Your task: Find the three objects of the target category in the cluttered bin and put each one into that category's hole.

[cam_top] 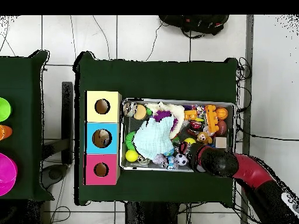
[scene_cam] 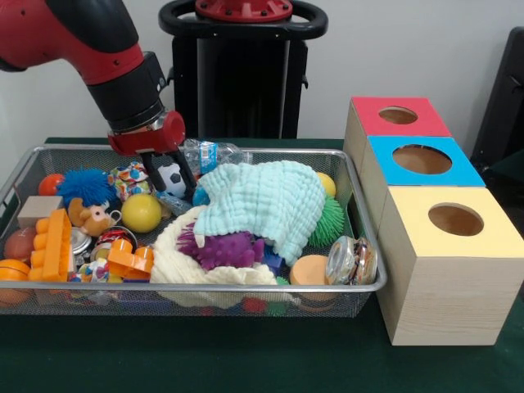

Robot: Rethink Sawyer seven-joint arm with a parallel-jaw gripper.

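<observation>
The wire mesh bin (scene_cam: 246, 287) sits on the green table, full of toys; it also shows in the overhead view (cam_top: 178, 101). My gripper (scene_cam: 174, 190) reaches down into the bin's back left part. Its two black fingers (scene_cam: 186, 175) stand on either side of a small black and white soccer ball (scene_cam: 171, 179). In the overhead view the gripper (cam_top: 190, 158) is at the bin's lower edge, with the ball (cam_top: 181, 158) just left of it. Three wooden boxes stand beside the bin, with a red top (scene_cam: 399, 116), a blue top (scene_cam: 422, 160) and a yellow top (scene_cam: 455, 219), each with a round hole.
A pale blue cloth (scene_cam: 266, 201) covers the bin's middle, over a purple spiky toy (scene_cam: 225, 246). A yellow ball (scene_cam: 141, 212), a blue fuzzy ball (scene_cam: 86, 187), an orange brick (scene_cam: 56, 244), a green spiky ball (scene_cam: 332, 221), a glass jar (scene_cam: 352, 260) and a plastic bottle (scene_cam: 209, 154) lie around.
</observation>
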